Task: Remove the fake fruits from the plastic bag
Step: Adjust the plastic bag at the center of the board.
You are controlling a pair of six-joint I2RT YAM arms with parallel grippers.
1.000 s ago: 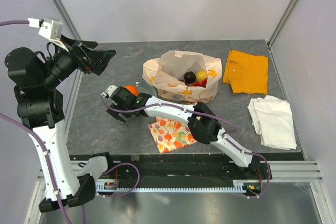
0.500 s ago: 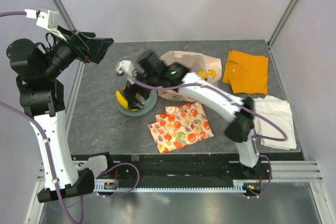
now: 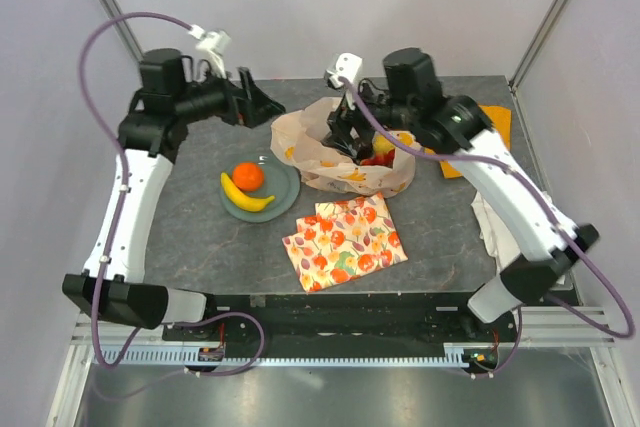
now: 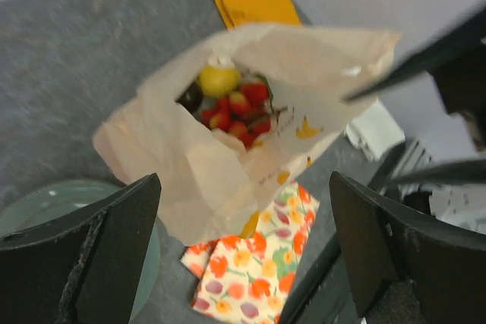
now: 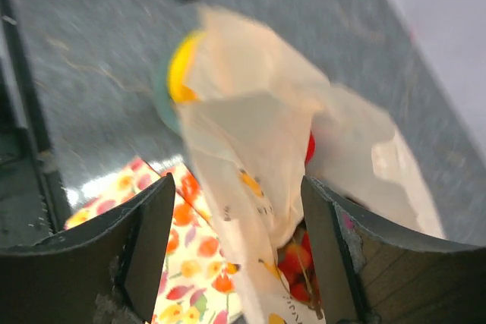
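Both arms crowd the plastic bag [image 3: 345, 162] at the upper middle of the overhead view, and the reason looks plain: its mouth gapes upward, propped by its own crumpled film, so whatever is inside can be reached from above. The right gripper [image 3: 348, 125] hangs right over that mouth, fingers spread wide and carrying nothing. Its wrist view shows a fold of bag film standing between the two fingers, not pinched. The left gripper [image 4: 243, 187] is spread even wider and just as empty, poised beside the bag's upper-left flank and looking down into it. I'd say it is placed to steady the bag while the other arm picks. Inside, toward the top of the left wrist view, a lemon [image 4: 218, 80] sits at the back of the opening. A dark purple fruit [image 4: 190, 97] touches it on the left, and red grapes [image 4: 244, 105] are heaped just below. All of that lies well ahead of the left fingertips and close beneath the right ones. Already out, a banana [image 3: 248, 198] and an orange [image 3: 249, 176] rest together on the pale green plate [image 3: 285, 185] left of the bag, parked away from the work. The fruit-print cloth [image 3: 345, 242] lies flat below the bag.
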